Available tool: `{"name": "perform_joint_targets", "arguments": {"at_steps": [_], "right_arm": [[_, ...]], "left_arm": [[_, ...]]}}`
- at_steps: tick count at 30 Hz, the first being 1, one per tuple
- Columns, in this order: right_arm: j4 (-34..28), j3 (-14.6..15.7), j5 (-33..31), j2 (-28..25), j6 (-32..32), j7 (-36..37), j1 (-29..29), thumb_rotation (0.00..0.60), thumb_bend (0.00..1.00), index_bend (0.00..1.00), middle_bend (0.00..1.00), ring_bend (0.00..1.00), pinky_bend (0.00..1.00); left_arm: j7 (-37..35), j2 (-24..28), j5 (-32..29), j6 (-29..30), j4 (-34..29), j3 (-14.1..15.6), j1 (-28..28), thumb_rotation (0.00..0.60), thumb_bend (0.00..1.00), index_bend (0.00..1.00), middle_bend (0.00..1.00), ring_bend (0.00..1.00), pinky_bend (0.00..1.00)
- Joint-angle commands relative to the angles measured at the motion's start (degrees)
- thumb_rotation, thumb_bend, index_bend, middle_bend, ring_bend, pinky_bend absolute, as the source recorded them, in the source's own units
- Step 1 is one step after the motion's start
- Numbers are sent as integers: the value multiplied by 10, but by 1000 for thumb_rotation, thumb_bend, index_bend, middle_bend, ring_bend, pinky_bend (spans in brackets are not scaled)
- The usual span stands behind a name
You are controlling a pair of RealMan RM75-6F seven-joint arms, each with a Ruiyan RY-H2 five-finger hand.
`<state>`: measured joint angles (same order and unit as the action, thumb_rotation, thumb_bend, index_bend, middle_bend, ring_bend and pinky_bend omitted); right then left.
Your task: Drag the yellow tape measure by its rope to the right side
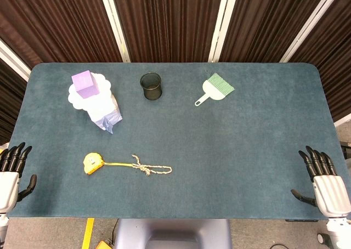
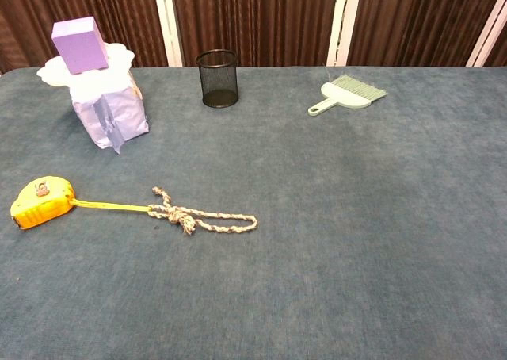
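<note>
Black mesh cup (image 2: 217, 78) stands upright near a green brush (image 2: 346, 93).

head view overhead, chest view low, sharing table (image 1: 247, 150)

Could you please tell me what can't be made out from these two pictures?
- Left hand: cut off by the left edge in the head view; absent from the chest view.
- Right hand: wrist runs off the bottom edge in the head view; absent from the chest view.
- Tape measure: markings too small to read.
- Cup: contents hidden by its mesh wall.
- Rope: knot too small to trace.
</note>
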<state>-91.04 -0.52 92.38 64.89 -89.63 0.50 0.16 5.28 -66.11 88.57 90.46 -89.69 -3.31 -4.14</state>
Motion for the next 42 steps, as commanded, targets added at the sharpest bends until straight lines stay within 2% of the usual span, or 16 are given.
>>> {"name": "perform_joint_targets", "arguments": {"at_steps": [1, 15, 21, 24, 27, 32, 37, 42], "right_arm": [[0, 1, 2, 1, -2, -2, -1, 600, 174, 151, 37, 10, 0], [4, 6, 5, 6, 13, -8, 5, 600, 174, 134, 37, 10, 0], [17, 1, 19, 10, 37, 3, 31, 600, 173, 174, 38, 10, 0], [18, -11, 26, 8, 68, 0, 63, 600, 173, 210, 38, 10, 0], [-6, -23, 34, 1, 119, -12, 108, 600, 173, 239, 38, 10, 0], [-60, -50, 32, 5, 230, -48, 197, 600, 173, 272, 38, 10, 0], [-85, -86, -23, 48, 327, -102, 274, 600, 173, 278, 38, 10, 0], [-80, -104, -78, 102, 383, -147, 325, 600, 174, 290, 38, 9, 0]], "left_arm": [[0, 1, 5, 4, -1, 2, 1, 600, 465, 40, 0, 0, 72], [0, 1, 17, 9, -9, 7, 3, 600, 466, 40, 0, 0, 72], [-4, 5, 19, 14, -11, 8, 6, 600, 467, 41, 0, 0, 72], [-8, 6, 22, 15, -11, 9, 7, 600, 466, 42, 0, 0, 72], [-9, 8, 24, 14, -13, 11, 7, 600, 466, 42, 0, 0, 72], [-6, 9, 27, 19, -16, 12, 10, 600, 467, 41, 0, 0, 72], [-13, 12, 22, 24, -14, 9, 13, 600, 466, 42, 0, 0, 72], [-21, 16, 19, 27, -13, 7, 16, 600, 466, 41, 0, 0, 72]]}}
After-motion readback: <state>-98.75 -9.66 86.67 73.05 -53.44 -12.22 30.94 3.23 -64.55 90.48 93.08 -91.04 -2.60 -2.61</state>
